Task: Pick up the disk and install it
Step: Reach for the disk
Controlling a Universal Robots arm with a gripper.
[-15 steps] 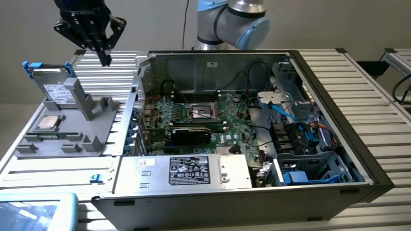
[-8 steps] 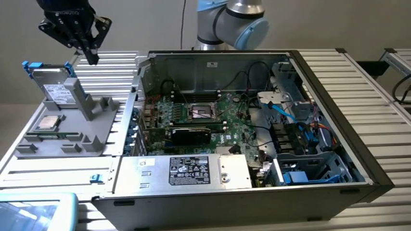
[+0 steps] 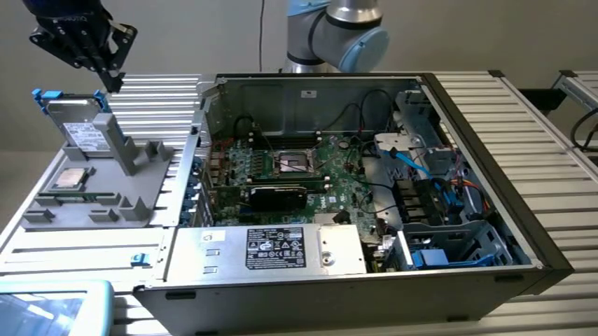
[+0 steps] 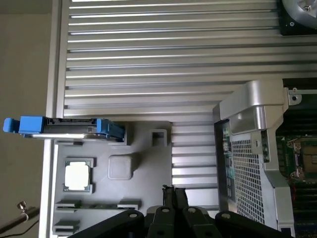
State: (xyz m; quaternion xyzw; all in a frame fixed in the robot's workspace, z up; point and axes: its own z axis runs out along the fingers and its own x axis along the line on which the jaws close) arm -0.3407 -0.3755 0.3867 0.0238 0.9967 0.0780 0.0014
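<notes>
Pincer, exterior view: your pincer (image 3: 113, 81) hangs with its black fingers drawn together into one tip, and it has hold of nothing.
Disk, exterior view: the disk (image 3: 82, 127) stands on edge in the grey holder (image 3: 122, 203), just under the pincer's tip and apart from it. You can see its white label and blue rail ends.
Chip, exterior view: a small square silver chip (image 3: 70, 179) lies flat in the same holder, farther below the pincer than the disk.
Case, exterior view: the open computer case (image 3: 309, 94) sits well away from the pincer, toward the exterior view's right. You see its motherboard (image 3: 299, 168) bared and a grey box with a black label (image 3: 280, 246).
Pincer, wrist view: the pincer (image 4: 173, 191) shows its fingertips pressed shut over the slatted table (image 4: 163, 49), with nothing between them.
Disk, wrist view: the disk (image 4: 64, 128) appears edge-on with blue rails, off to one side of the pincer with a clear gap.
Chip, wrist view: the chip (image 4: 78, 176) lies just beside the disk, on the same side of the pincer.
Case, wrist view: the case (image 4: 247, 163) stands on the pincer's other side, its perforated wall towards you.
</notes>
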